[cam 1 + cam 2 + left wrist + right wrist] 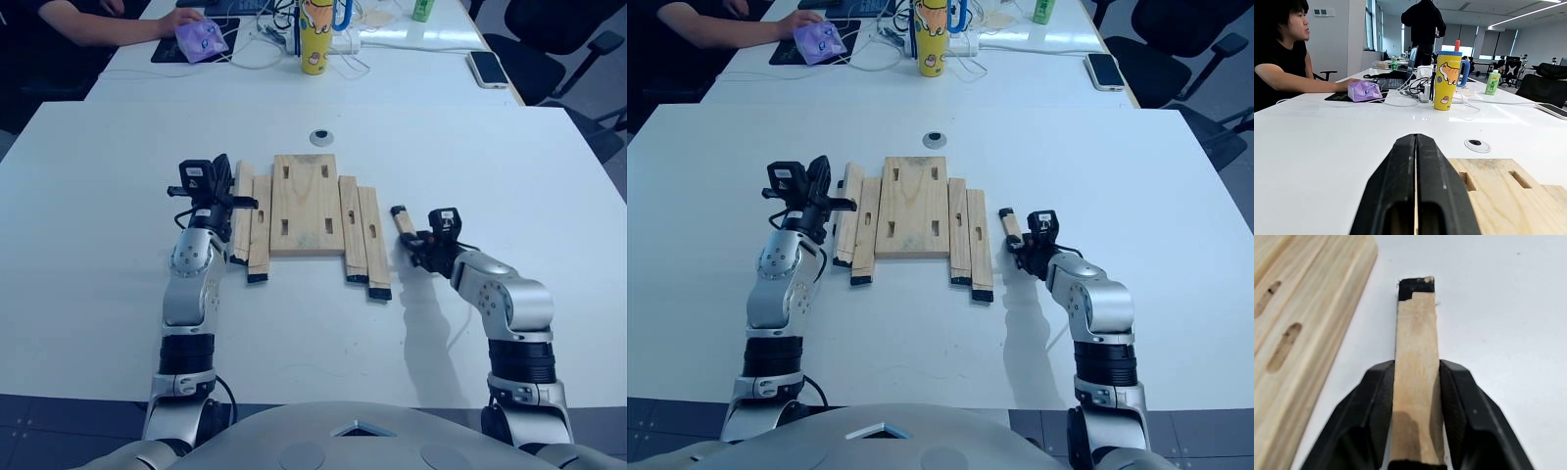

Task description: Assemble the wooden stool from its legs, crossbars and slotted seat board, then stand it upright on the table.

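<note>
Crossbar (pixel 1415 323): short pale wood strip, both ends black-tipped.
Clamped between right gripper (pixel 1416 368) fingers; left gripper (pixel 1416 142) fingers pressed together.

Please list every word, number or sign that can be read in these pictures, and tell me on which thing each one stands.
No text is readable.
Yellow cup: cartoon cat picture, no letters legible.
Green bottle: label too small.
Purple pack: print blurred.
White sticker behind the left claw: too small.
Seat board: slots only, no print.
</note>
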Controlling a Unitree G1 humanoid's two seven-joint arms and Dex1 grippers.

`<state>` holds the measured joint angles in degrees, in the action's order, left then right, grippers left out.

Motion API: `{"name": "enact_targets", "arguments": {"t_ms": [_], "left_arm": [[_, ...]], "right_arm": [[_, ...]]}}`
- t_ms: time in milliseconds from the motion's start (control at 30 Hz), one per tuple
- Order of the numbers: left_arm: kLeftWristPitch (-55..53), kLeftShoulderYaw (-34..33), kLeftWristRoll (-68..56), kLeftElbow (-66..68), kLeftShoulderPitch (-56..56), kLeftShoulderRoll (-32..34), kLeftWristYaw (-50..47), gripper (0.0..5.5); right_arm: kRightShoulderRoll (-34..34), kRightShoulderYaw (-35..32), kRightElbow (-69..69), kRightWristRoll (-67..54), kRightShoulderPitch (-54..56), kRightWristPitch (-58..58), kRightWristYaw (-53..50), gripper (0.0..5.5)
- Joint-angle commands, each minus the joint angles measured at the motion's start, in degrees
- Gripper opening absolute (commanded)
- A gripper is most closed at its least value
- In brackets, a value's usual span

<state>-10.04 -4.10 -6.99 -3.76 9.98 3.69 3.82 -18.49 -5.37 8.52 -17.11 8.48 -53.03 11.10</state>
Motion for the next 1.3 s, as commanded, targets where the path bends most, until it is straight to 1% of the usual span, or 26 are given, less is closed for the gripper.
{"name": "enact_targets", "arguments": {"t_ms": [33, 133, 200, 400, 433, 500, 667, 867, 967, 1067, 1300], "left_arm": [[-0.59, -0.73, -0.96, 1.48, 1.40, -0.12, 0.25, 0.00], [-0.53, -0.70, -1.32, 2.19, 1.95, 0.03, 0.75, 0.00], [-0.57, -0.85, -1.95, 2.50, 2.29, -0.05, 1.27, 0.00], [-0.46, -0.84, -2.93, 3.32, 2.57, -0.10, 2.32, 0.00], [-0.42, -0.99, -3.42, 3.08, 2.41, -0.34, 2.51, 0.21], [-1.32, -1.12, -6.24, 2.30, 2.11, -1.09, 4.47, 0.36], [-5.55, -1.62, -15.04, 0.90, 2.77, -3.12, 9.04, 1.06], [-11.37, -2.82, -22.77, -0.27, 3.70, -4.09, 11.23, 1.81], [-16.13, -4.86, -29.05, 0.76, 5.25, -5.38, 11.17, 1.82], [-20.70, -5.57, -33.25, 1.39, 6.56, -5.64, 11.49, 1.82], [-27.87, -7.02, -39.55, 0.65, 9.30, -5.87, 9.87, 1.82]], "right_arm": [[2.26, -2.64, -1.62, -1.02, 4.30, 7.47, 0.89, 1.31], [3.68, -3.70, -2.14, -2.30, 7.36, 12.30, 2.21, 1.31], [3.69, -3.28, -2.83, -2.32, 8.14, 13.89, 2.98, 1.31], [3.99, -3.24, -4.46, -2.23, 8.14, 15.05, 3.47, 1.31], [4.02, -3.06, -4.72, -2.34, 8.32, 14.94, 3.74, 1.31], [4.34, -2.66, -5.21, -2.89, 8.95, 14.94, 4.65, 1.31], [4.96, -2.36, -5.45, -4.03, 10.18, 15.48, 6.45, 1.31], [5.33, -1.49, -6.14, -4.08, 10.52, 16.19, 7.56, 1.31], [4.70, 2.10, -5.68, -3.48, 10.46, 20.13, 12.75, 1.31], [4.31, 4.93, -5.39, -3.23, 10.27, 24.46, 17.62, 1.31], [3.74, 9.20, -3.52, -1.50, 7.46, 32.34, 23.01, 1.31]]}}
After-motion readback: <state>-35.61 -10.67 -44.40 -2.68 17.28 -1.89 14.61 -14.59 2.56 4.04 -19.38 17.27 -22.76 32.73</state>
